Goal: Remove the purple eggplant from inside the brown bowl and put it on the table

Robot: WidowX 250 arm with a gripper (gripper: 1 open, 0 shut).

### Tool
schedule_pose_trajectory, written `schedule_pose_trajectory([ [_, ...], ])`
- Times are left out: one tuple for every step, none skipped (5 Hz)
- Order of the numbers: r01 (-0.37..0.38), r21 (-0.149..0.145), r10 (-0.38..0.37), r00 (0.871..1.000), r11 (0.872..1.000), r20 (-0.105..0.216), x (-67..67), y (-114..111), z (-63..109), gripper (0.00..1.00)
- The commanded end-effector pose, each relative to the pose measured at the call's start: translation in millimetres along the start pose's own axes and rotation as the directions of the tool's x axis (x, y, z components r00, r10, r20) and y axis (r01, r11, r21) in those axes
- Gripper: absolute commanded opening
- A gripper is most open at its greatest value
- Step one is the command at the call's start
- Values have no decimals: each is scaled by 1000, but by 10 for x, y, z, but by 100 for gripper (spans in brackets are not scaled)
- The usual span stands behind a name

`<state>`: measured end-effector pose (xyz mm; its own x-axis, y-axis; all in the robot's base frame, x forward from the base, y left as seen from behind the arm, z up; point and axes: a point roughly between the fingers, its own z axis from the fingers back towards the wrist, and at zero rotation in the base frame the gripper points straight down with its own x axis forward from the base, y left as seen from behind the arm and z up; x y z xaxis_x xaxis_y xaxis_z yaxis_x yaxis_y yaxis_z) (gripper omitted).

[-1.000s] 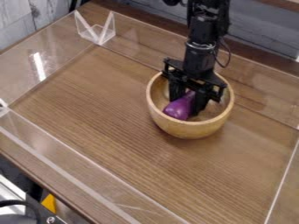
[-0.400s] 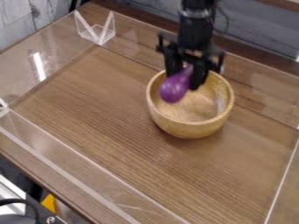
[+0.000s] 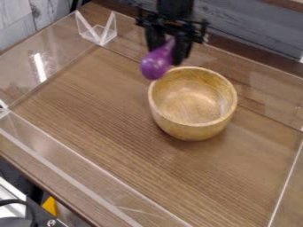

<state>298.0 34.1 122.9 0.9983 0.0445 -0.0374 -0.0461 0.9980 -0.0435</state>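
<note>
Fingers (image 3: pixel 164 46) nearly closed, gripping purple eggplant (image 3: pixel 157 62), upper middle of frame. Eggplant hangs below the fingertips, tilted, its lower end pointing down-left. It's lifted out of the brown bowl (image 3: pixel 192 103), appears above and left of the rim in frame. Bowl sits upright on counter (image 3: pixel 101 120), right of center, nothing visible inside. Clear plastic wire-like piece (image 3: pixel 97 28) upper left of frame. Black arm part with a yellow bit (image 3: pixel 49 206) at lower left corner.
</note>
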Motion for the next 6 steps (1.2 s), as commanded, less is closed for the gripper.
schedule_pose_trajectory([
  [2, 19, -3, 999, 1000, 53, -167, 238, 173, 0],
  [-8, 30, 7, 999, 1000, 42, -332, 466, 131, 0],
  [-2, 44, 1, 1000, 999, 26, -492, 596, 33, 0],
  [0, 51, 0, 1000, 999, 4, -625, 660, -96, 0],
  [4, 53, -3, 1000, 999, -14, -721, 719, -244, 0],
  [13, 52, -11, 1000, 999, -29, -770, 752, -389, 0],
])
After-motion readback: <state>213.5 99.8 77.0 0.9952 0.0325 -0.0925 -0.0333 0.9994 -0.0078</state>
